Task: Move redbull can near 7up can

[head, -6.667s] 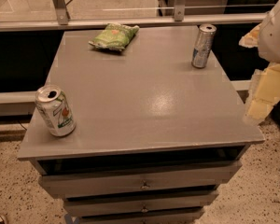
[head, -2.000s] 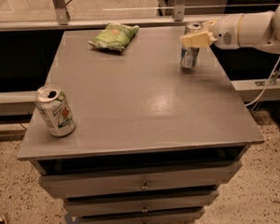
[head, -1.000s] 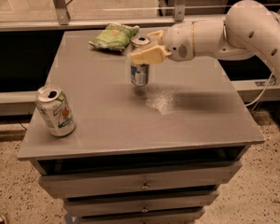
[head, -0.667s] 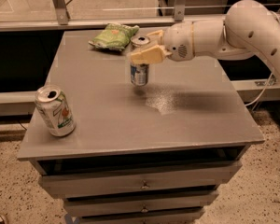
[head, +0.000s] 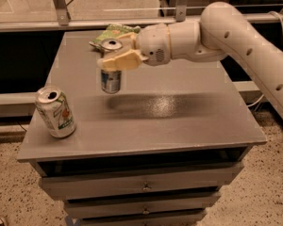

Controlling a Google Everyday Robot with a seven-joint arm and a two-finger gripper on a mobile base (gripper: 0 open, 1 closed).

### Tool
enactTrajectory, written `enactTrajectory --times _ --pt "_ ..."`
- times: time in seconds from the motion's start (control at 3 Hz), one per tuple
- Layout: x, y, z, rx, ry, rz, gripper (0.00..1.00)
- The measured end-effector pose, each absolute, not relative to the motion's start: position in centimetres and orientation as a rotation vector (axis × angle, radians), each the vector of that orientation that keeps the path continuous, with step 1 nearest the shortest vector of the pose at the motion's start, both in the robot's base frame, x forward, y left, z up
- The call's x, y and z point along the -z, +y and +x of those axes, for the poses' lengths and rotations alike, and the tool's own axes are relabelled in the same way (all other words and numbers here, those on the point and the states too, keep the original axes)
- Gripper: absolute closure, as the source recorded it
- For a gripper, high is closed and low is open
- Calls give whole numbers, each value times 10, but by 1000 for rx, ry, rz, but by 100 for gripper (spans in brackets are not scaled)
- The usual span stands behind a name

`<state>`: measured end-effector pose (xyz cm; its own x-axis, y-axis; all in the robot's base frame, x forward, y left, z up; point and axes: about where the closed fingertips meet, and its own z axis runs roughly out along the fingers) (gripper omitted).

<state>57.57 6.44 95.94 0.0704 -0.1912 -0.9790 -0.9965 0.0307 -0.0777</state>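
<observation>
While cream gripper [head: 109, 62] jaws pinch the slim metal redbull can [head: 111, 81] over the matte grey surface [head: 179, 119], stout white-green 7up can [head: 55, 113] upright at front-left corner.

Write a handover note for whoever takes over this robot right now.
Gripper: fingers closed around the upper part of the redbull can, which is upright over the table, left of centre.
7up can: upright at the table's front-left corner, apart from the redbull can.
Done: redbull can grasped.
Left: carry it toward the 7up can, set it down beside it, release.
</observation>
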Motion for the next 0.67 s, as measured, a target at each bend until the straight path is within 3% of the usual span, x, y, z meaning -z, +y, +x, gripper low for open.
enactTrajectory --times 0.67 --pt "-947 113 531 -1243 1167 -1487 98"
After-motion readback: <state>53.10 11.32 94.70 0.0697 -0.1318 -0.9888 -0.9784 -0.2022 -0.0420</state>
